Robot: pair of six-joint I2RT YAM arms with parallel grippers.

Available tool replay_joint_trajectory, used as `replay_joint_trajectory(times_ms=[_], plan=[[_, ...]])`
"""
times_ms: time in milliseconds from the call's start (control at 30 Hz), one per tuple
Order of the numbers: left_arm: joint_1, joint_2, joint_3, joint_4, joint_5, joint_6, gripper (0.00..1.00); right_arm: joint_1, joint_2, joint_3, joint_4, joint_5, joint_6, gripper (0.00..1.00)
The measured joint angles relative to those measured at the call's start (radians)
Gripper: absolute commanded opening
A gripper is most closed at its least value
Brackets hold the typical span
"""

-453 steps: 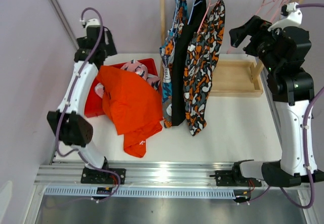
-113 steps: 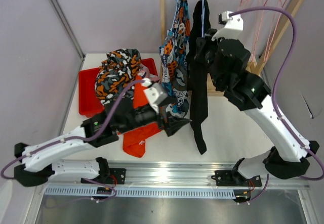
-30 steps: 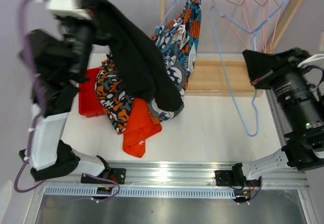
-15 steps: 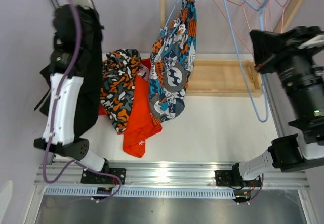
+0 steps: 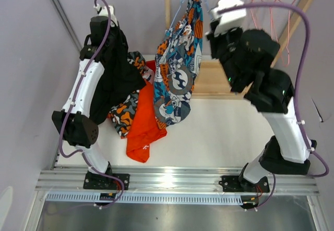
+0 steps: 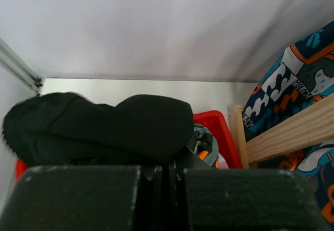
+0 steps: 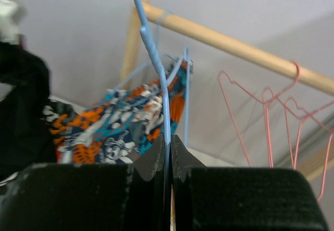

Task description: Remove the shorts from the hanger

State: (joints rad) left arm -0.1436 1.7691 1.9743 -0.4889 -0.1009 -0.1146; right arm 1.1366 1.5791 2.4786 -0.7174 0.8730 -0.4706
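Seen from above, the black shorts (image 5: 119,77) are draped from the left gripper (image 6: 166,169), which is held high above the red bin (image 6: 213,125). Just beside them, the blotched shorts (image 5: 124,117) and the orange shorts (image 5: 142,129) are heaped and spill onto the table (image 5: 229,126). In the left wrist view are the fingers shown clenched on the black cloth. The blue printed shorts (image 5: 177,69) are hung from the wooden rail (image 7: 235,44). In the right wrist view alone, the right gripper (image 7: 168,150) is seen pinched on a bare blue hanger (image 7: 152,53), with pink hangers (image 7: 267,117) nearby on the rail.
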Motion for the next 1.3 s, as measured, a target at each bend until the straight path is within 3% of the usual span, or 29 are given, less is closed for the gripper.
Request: replay_joint_trajectory(times_ms=[67, 100, 167, 233, 267, 400, 600, 800, 900, 1033, 1300], plan=[[0.003, 0.000, -0.043, 0.027, 0.005, -0.010, 0.04, -0.183, -0.003, -0.014, -0.064, -0.140, 0.116, 0.00], [0.006, 0.000, -0.064, 0.034, 0.010, -0.018, 0.18, -0.280, -0.012, -0.043, -0.080, -0.212, 0.168, 0.00], [0.016, 0.000, -0.108, 0.039, 0.021, -0.032, 0.29, -0.417, -0.028, -0.099, -0.100, -0.317, 0.246, 0.00], [0.027, 0.001, -0.139, 0.039, 0.031, -0.046, 0.65, -0.565, -0.035, -0.157, -0.101, -0.463, 0.336, 0.00], [0.031, 0.003, -0.148, 0.037, 0.036, -0.050, 0.99, -0.628, -0.033, -0.179, -0.100, -0.531, 0.377, 0.00], [0.039, 0.023, -0.151, 0.033, 0.046, -0.071, 1.00, -0.768, 0.005, -0.206, -0.087, -0.681, 0.477, 0.00], [0.039, 0.029, -0.151, 0.012, 0.046, -0.074, 0.99, -0.799, 0.134, -0.140, -0.047, -0.797, 0.541, 0.00], [0.038, -0.061, -0.256, 0.020, 0.046, -0.096, 0.99, -0.843, 0.261, -0.034, -0.008, -0.833, 0.576, 0.00], [0.030, -0.168, -0.357, 0.026, 0.042, -0.096, 0.99, -0.869, 0.274, -0.027, 0.029, -0.840, 0.600, 0.00], [0.005, -0.264, -0.381, 0.035, 0.028, -0.097, 0.99, -0.907, 0.277, -0.026, 0.075, -0.833, 0.630, 0.00], [-0.005, -0.349, -0.483, 0.053, 0.023, -0.129, 0.99, -0.953, 0.298, -0.026, 0.124, -0.829, 0.680, 0.00]])
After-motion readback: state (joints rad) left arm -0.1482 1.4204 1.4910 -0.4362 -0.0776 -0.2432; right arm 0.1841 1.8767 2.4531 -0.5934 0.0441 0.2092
